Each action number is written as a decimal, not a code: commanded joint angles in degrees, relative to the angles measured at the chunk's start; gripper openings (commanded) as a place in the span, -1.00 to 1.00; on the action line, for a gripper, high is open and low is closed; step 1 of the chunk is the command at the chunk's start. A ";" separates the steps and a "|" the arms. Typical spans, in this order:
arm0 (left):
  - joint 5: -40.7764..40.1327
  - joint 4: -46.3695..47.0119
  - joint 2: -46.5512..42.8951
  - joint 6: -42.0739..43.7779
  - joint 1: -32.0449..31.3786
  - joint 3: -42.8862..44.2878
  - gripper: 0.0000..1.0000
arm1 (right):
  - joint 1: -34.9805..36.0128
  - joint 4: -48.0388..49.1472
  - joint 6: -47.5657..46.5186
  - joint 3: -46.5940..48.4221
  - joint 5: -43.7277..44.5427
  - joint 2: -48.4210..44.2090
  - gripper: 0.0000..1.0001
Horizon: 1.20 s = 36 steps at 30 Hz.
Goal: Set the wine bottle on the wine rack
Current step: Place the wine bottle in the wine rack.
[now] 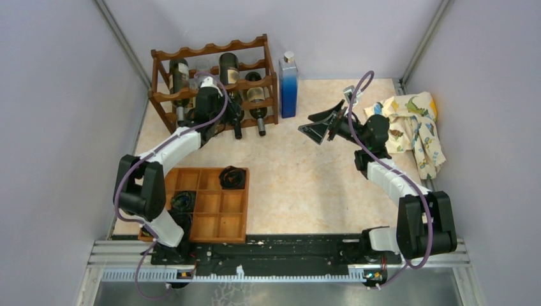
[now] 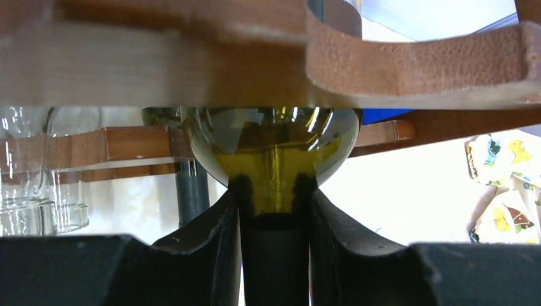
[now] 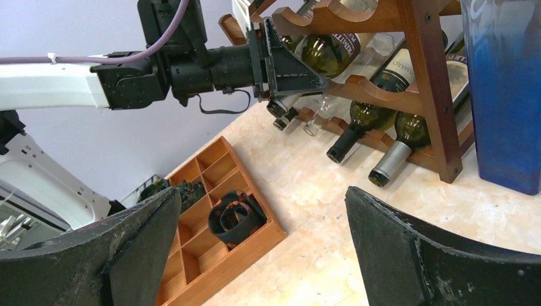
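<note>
Left gripper (image 2: 274,210): its fingers are squeezing the neck of the wine bottle (image 2: 274,143).
Wine bottle: it is lying in the wine rack (image 2: 415,60), under a wavy rail, with its neck poking out.
Right gripper (image 3: 263,223): its fingers are standing wide apart, holding nothing, away from the rack.
Danger: the bottle may be sitting too shallow, so letting go could let it slide out. Pulling back while squeezing could drag it out.

Left claw (image 3: 316,75) sits among bottles (image 3: 332,51) in the wine rack (image 3: 434,83)
</note>
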 commanded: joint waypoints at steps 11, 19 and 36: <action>-3.35 -0.94 3.49 -1.69 0.31 10.84 -1.00 | -0.61 3.84 -0.93 0.11 0.53 -2.56 0.97; -4.55 -2.72 5.07 -0.98 0.68 13.05 -1.00 | -0.65 4.01 -0.87 -0.08 0.53 -2.74 0.97; -5.31 -0.96 7.40 -0.29 1.71 15.49 -1.00 | -0.70 4.02 -1.11 -0.35 0.36 -3.23 0.97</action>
